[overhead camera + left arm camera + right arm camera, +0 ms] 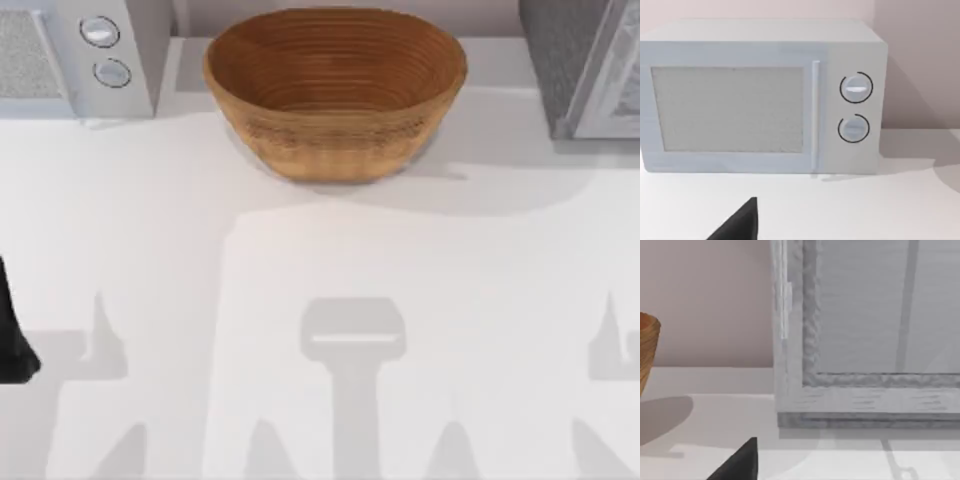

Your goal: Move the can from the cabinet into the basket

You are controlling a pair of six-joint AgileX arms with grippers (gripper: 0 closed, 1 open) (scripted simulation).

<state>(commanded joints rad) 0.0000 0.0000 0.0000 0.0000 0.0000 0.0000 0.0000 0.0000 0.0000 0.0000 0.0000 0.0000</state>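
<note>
Reaching for the cabinet (560,60) door is where trouble would likely start: the door looks shut, so the can, which I take to be inside, cannot be confirmed or located behind it. A pull at the wrong edge could slip off the smooth pale frame or shove the whole box away from the basket (335,90), and a blind grab inside might knock the small can over.

From the basket, the cabinet stands just off to the right at the back of the bench (320,250), well apart from the white appliance (110,50) on the basket's other side. The left arm (12,340) shows as a dark shape far out to the left and nearer than the basket. A dark wedge (737,462) juts into the right wrist view, close before the cabinet. How far either pair of jaws is open I cannot tell, and nothing appears to be held.

The basket is brown woven wicker, an oval bowl with ribbed rings inside. The cabinet is dark grey and speckled, boxy, its door flat and white-framed. The bench is plain, matte white.
</note>
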